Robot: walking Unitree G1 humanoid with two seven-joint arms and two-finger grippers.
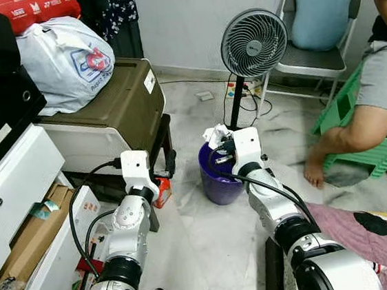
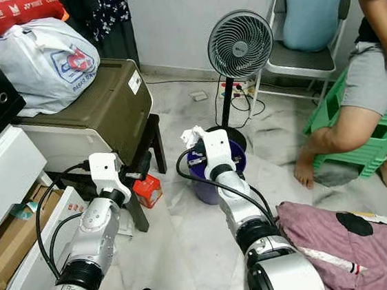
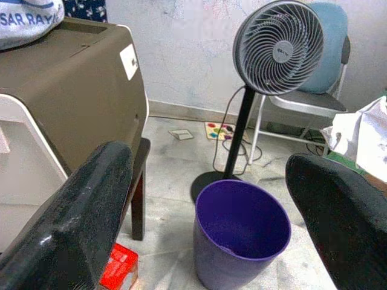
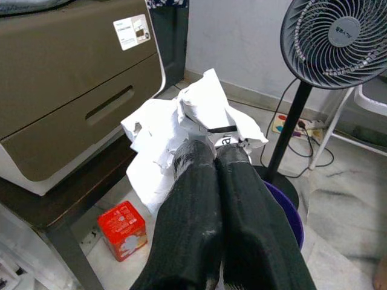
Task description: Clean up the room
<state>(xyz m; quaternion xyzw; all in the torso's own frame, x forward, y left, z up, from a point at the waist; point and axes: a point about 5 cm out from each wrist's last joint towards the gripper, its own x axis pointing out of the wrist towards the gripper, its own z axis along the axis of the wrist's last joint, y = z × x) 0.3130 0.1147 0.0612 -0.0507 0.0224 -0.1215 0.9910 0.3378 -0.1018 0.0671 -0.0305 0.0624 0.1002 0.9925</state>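
While the right gripper [image 4: 214, 158] was clamped, fingers pressed together, on a wad of crumpled white paper [image 4: 193, 118], it hung short of the purple bin [image 3: 240, 232]. From the head views the paper sat at the fingertips, with the bin's open mouth lower and farther ahead. Judgement: this was the approach to the drop, paper carried and not yet released.

Key relation: the bin lay ahead of the right hand, so the coming move called for going forward over the mouth before parting the fingers. The wad was loose and spread wider than the fingertips; part of it could catch the rim or drift outside.

The left gripper [image 3: 211, 205] was spread wide and held nothing; it hung beside the stool-mounted brown storage box, aimed toward the bin but farther from it than the right. The bin interior looked empty from the left wrist view.

Outward: a small red box [image 4: 123, 231] lay on the floor by the stool leg, just beside the left hand, a likely next item. A standing fan [image 1: 253, 42] stood right behind the bin, its base touching or nearly so. A seated person's legs [image 1: 348, 132] were off to the robot's right, well apart.
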